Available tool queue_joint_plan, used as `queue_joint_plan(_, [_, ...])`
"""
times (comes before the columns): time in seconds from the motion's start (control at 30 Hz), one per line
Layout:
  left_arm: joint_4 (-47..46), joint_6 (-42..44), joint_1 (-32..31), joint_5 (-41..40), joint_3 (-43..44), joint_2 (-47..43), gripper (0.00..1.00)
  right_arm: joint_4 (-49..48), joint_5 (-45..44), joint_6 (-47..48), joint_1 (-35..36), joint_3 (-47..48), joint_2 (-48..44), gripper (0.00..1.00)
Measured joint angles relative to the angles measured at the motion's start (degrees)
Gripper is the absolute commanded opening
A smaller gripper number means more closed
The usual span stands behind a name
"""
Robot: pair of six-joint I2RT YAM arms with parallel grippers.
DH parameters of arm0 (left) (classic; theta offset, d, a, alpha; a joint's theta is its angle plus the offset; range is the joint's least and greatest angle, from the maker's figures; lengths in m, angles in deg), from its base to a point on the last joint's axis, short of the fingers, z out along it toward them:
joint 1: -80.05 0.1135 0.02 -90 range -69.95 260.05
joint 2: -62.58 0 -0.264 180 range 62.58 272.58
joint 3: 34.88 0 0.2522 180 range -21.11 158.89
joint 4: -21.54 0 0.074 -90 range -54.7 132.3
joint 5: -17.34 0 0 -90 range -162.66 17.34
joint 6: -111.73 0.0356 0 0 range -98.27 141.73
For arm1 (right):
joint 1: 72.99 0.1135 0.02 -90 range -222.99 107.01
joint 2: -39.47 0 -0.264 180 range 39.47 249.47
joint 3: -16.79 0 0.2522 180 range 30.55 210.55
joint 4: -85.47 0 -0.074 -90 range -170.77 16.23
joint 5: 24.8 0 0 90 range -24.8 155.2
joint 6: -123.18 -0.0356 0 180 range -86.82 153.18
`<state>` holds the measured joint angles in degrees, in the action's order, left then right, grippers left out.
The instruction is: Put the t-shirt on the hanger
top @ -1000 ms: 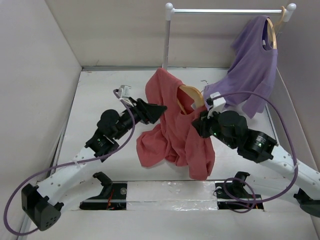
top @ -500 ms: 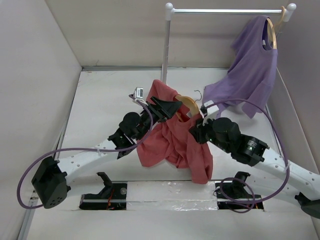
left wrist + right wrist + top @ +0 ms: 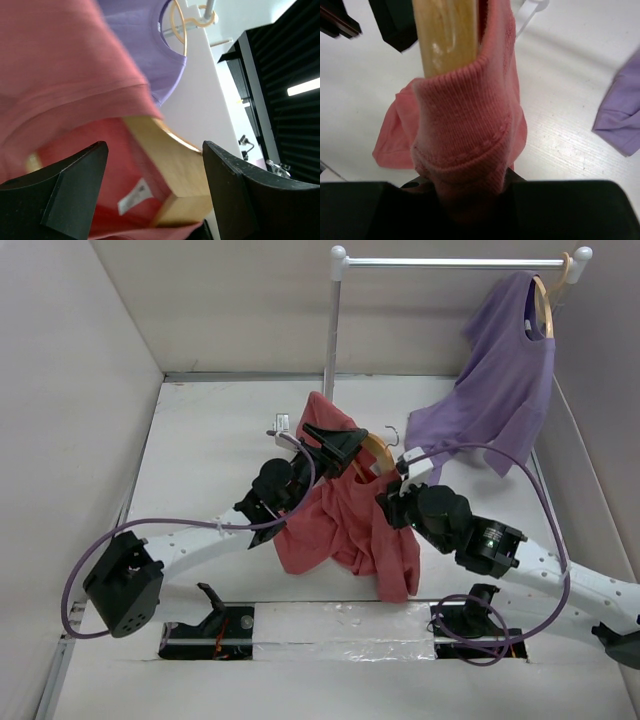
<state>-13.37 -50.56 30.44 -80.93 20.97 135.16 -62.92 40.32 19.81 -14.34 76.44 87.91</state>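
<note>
Top view: the t-shirt (image 3: pixel 345 510) hangs raised over the middle of the tabletop, its lower folds sagging toward the near edge. The hanger (image 3: pixel 378 448) sits inside the neck opening, one wooden shoulder and the metal hook showing above the cloth.

Left wrist view: the left gripper (image 3: pixel 155 150) has its jaws spread wide. The hanger's end (image 3: pixel 170 170) and the collar (image 3: pixel 65 65) lie between the fingers (image 3: pixel 75 185), with a white label (image 3: pixel 134 197) on the inner cloth. Contact cannot be told.

Right wrist view: the right gripper (image 3: pixel 390 502) is clamped on the ribbed collar (image 3: pixel 465 145), which folds over the hanger's wood (image 3: pixel 445 30).

At the far right corner, a purple t-shirt (image 3: pixel 500 370) hangs on a paler hanger (image 3: pixel 545 300) from a white rail (image 3: pixel 450 260), well apart from both grippers
</note>
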Motion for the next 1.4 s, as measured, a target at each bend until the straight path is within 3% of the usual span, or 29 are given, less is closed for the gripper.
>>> queue_joint_plan(0.3, [-1.9, -5.6, 2.6, 2.1, 0.4, 1.6, 0.69, -8.1, -6.1, 3.3, 2.9, -1.5, 3.5, 0.0])
queue_joint_plan(0.4, [-2.1, -6.2, 2.6, 2.4, 2.0, 2.3, 0.63, -10.4, -8.2, 4.0, 4.3, -2.8, 4.8, 0.0])
queue_joint_plan(0.53, [-2.6, -7.5, 2.6, 2.5, 2.6, 3.9, 0.42, -14.1, -11.2, 4.9, 5.8, -4.0, 5.5, 0.0])
queue_joint_plan(0.63, [-3.8, -9.8, 2.8, 3.1, 2.6, 4.6, 0.38, -15.6, -12.8, 5.3, 6.3, -4.9, 5.6, 0.0])
queue_joint_plan(0.7, [-4.3, -10.5, 2.8, 3.3, 2.6, 4.6, 0.27, -16.3, -13.4, 5.7, 6.6, -5.2, 5.7, 0.0])
queue_joint_plan(0.73, [-4.8, -11.0, 2.8, 3.5, 2.6, 4.7, 0.15, -16.6, -13.8, 5.9, 6.8, -5.3, 5.7, 0.0])
queue_joint_plan(0.8, [-6.0, -11.7, 2.8, 3.8, 2.6, 4.9, 0.0, -17.1, -14.2, 6.2, 7.1, -5.3, 5.9, 0.0])
queue_joint_plan(0.93, [-6.5, -12.1, 2.9, 4.7, 2.5, 5.0, 0.0, -17.3, -14.4, 5.9, 7.1, -5.4, 6.6, 0.02])
queue_joint_plan(1.0, [-6.6, -12.3, 3.1, 5.5, 2.5, 5.0, 0.0, -17.5, -13.7, 5.4, 7.1, -6.0, 6.1, 0.23])
queue_joint_plan(1.03, [-6.6, -12.4, 3.2, 6.0, 2.4, 5.0, 0.0, -17.9, -13.0, 5.1, 7.1, -6.8, 5.4, 0.39])
queue_joint_plan(1.17, [-6.0, -12.1, 3.8, 8.4, 1.3, 5.0, 0.0, -17.6, -9.1, 2.0, 7.5, -9.2, 1.1, 0.64])
queue_joint_plan(1.27, [-5.9, -12.0, 4.8, 9.5, 0.3, 5.0, 0.0, -17.0, -5.9, -0.2, 7.8, -10.2, -2.7, 0.78])
queue_joint_plan(1.4, [-6.3, -12.1, 6.1, 11.3, -1.7, 4.8, 0.0, -16.5, -1.4, -2.4, 7.8, -11.6, -7.5, 0.84])
